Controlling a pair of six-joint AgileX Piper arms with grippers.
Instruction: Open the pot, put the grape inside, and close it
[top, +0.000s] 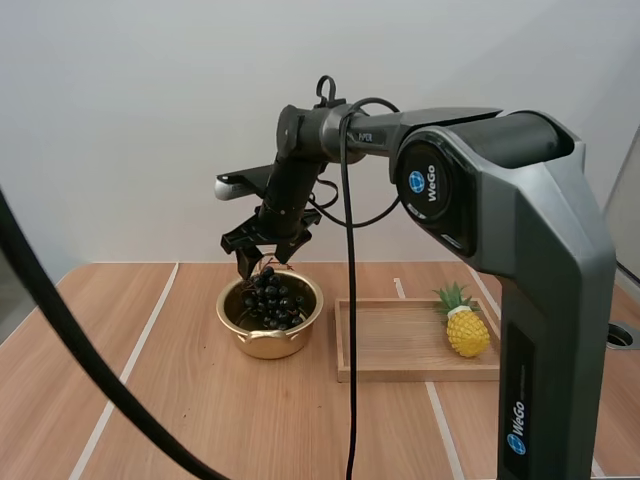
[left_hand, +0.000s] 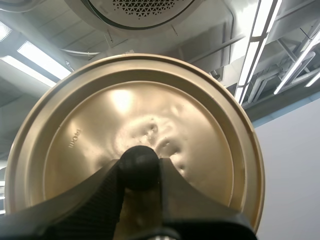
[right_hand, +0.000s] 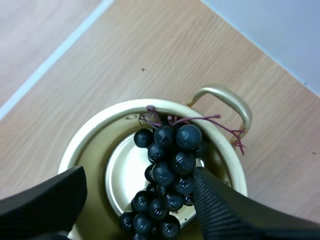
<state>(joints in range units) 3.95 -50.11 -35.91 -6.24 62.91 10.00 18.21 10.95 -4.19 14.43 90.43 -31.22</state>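
1. The grapes (right_hand: 170, 170) lie inside the open pot (top: 268, 345), and their stem (right_hand: 200, 120) rests across the rim beside one handle (right_hand: 227, 97).
2. The right gripper (top: 267, 262) hovers just over the pot at its 12 o'clock, jaws wide and holding nothing.
3. The left gripper (left_hand: 140, 175) is clamped on the knob (left_hand: 139, 159) of the lid (left_hand: 150, 110).
4. Judgement: the right arm should rise straight up, then clear toward the wooden tray (top: 400, 345) at 3 o'clock. The lid should descend level and centred, since the stem may stop it seating.

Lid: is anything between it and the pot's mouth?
Yes. The right gripper, open, hangs just above the pot, over the grapes inside. It should clear before the lid, pinched by the left gripper, goes on.
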